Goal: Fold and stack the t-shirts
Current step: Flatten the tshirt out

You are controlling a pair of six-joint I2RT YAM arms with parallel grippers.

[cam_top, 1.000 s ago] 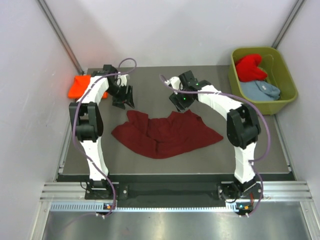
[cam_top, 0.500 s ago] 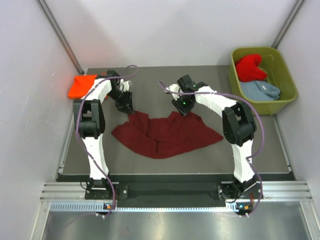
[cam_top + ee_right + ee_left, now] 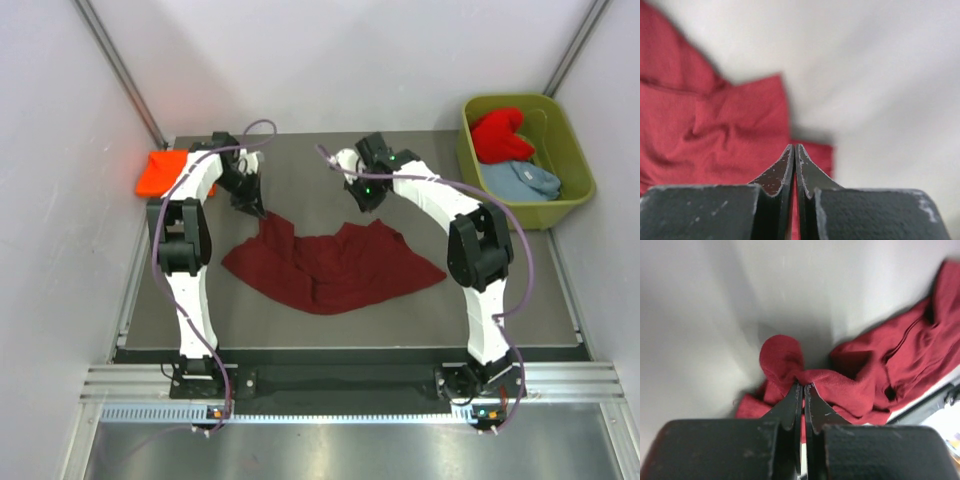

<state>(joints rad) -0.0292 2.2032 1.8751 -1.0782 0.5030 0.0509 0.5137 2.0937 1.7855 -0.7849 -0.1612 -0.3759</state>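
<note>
Olive tub (image 3: 562, 125) far right holds red shirt (image 3: 498, 135) and grey-blue shirt (image 3: 522, 181); orange shirt (image 3: 160, 172) far left. The left jaws grasp the maroon shirt (image 3: 335, 265), the right jaws are clenched. Grey desk (image 3: 300, 170), white walls (image 3: 350, 60).

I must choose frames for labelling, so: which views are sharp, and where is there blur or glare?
Top external: sharp, evenly lit, the maroon t-shirt crisp. Left wrist: cloth near the left fingertips fairly sharp, farther folds soft, washed-out glare at lower right. Right wrist: right fingertips sharp, shirt and table behind blurred.
</note>
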